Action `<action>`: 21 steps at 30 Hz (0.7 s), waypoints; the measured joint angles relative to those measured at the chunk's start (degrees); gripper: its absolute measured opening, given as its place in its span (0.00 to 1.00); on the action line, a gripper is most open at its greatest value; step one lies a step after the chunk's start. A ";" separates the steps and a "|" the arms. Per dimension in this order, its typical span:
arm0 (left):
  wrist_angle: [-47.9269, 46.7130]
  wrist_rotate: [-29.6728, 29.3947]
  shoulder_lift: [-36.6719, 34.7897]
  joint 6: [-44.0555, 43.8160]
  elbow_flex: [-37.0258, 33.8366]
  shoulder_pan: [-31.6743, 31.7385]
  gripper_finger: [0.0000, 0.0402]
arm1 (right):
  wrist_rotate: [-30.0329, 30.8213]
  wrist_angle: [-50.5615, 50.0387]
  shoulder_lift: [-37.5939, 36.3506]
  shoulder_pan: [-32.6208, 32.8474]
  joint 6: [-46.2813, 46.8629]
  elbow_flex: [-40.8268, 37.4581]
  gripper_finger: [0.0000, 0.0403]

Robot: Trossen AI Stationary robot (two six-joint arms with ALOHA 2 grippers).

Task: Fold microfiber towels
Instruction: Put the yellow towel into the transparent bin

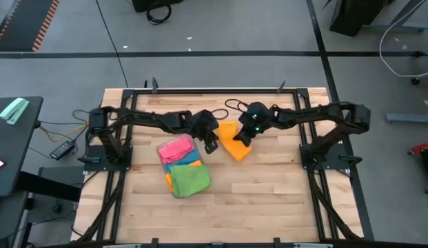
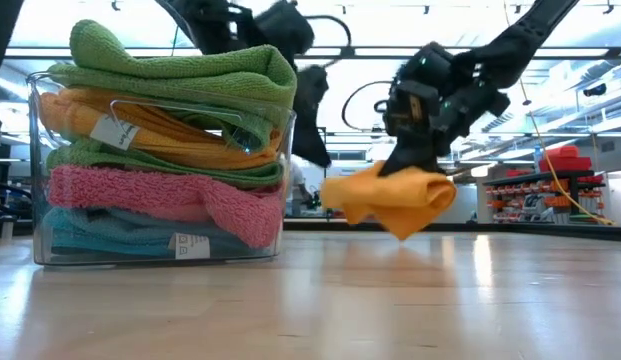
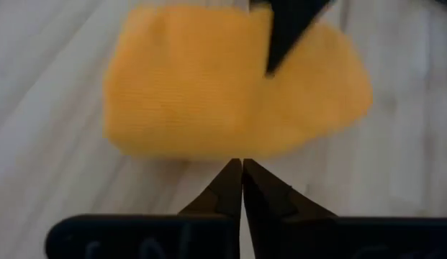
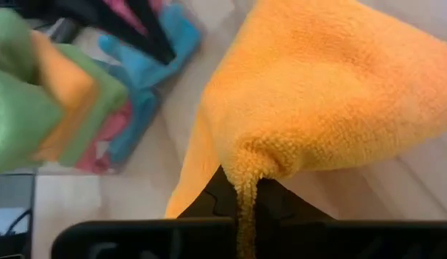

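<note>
Right pincer (image 2: 415, 165) pinches orange towel (image 2: 390, 200) above wooden table (image 2: 390, 300).

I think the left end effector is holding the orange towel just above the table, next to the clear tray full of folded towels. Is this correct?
Not quite: the right end effector holds the orange towel, as the right wrist view shows. The left end effector is shut on nothing. The rest stands: the towel hangs just above the table, beside the clear tray of folded towels.

Both arms reach inward to the middle. Right end effector (image 1: 242, 140) is closed, pinching the orange towel (image 1: 234, 146). Left end effector (image 1: 212, 146) closed w/ nothing in it, just beside.
</note>
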 joint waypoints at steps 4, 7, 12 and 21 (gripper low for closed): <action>-2.19 2.58 -5.11 -0.26 0.08 1.19 0.06 | 0.79 -0.41 -2.71 1.09 -0.18 0.02 0.03; -5.06 3.77 -8.79 -0.28 0.03 1.81 0.05 | 1.39 -1.20 -3.30 1.60 0.05 0.97 0.03; -7.79 6.82 -13.58 -0.28 0.14 2.52 0.03 | 1.27 -4.73 -2.82 3.73 -3.23 7.35 0.03; -16.84 9.70 -21.32 -1.40 0.05 3.40 0.06 | -1.51 -15.82 4.75 6.09 -14.10 25.98 0.03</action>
